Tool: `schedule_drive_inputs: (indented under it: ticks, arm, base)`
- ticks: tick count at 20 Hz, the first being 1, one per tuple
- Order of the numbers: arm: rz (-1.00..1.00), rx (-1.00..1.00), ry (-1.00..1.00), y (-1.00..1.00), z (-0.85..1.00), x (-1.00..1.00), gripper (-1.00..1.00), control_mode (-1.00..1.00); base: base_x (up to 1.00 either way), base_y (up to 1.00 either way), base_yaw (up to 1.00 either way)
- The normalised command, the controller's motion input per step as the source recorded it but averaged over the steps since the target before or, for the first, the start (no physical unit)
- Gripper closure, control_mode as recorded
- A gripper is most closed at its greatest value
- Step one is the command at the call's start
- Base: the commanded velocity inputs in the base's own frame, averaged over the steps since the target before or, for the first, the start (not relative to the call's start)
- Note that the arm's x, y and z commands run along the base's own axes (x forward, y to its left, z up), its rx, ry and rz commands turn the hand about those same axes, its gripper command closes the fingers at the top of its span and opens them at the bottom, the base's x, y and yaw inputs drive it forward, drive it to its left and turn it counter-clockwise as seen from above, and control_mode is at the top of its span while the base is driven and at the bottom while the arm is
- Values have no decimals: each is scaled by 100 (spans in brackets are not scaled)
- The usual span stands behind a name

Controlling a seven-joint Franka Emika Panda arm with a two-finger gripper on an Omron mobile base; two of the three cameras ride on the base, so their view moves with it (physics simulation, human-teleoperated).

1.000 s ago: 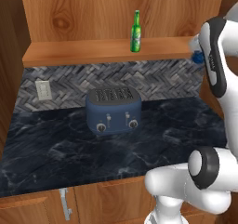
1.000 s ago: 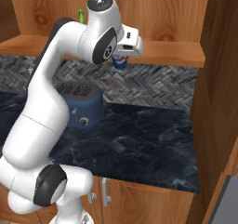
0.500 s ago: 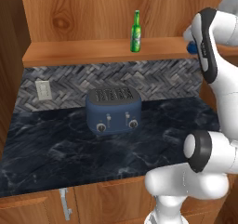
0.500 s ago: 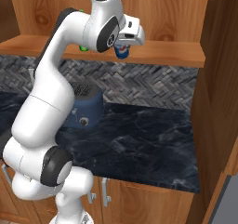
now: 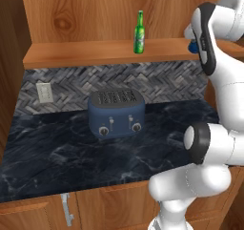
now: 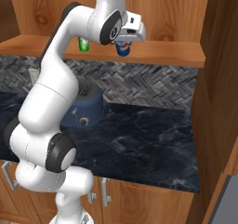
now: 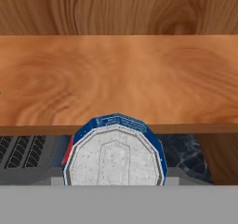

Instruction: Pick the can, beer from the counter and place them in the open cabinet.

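Wooden cabinet shelf (image 5: 86, 52) — beer (image 5: 139, 33) upright on it, black counter (image 5: 57, 162) — blue toaster (image 5: 116, 113) on it

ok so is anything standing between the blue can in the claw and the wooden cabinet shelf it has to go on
Nothing visible does. The small blue soda can sits in the claw at the front edge of the plain wood cabinet shelf, whose surface ahead is bare. The slim green glass bottle stands on the shelf well off to the left.

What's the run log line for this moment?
gripper: shut on can | can: at shelf edge | beer: on shelf | toaster: on counter
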Motion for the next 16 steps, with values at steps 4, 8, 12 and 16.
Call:
schedule_drive_inputs:
  ticks: [4, 8, 12, 16]
  arm:
    - [1, 0, 0, 0, -15, 24, 100, -100]
    - [2, 0, 0, 0, -25, 20, 100, -100]
    - [2, 0, 0, 0, -21, 19, 100, -100]
    - [1, 0, 0, 0, -8, 24, 100, -100]
  base:
    - [0, 0, 0]
    - [0, 0, 0]
    - [0, 0, 0]
    - [0, 0, 0]
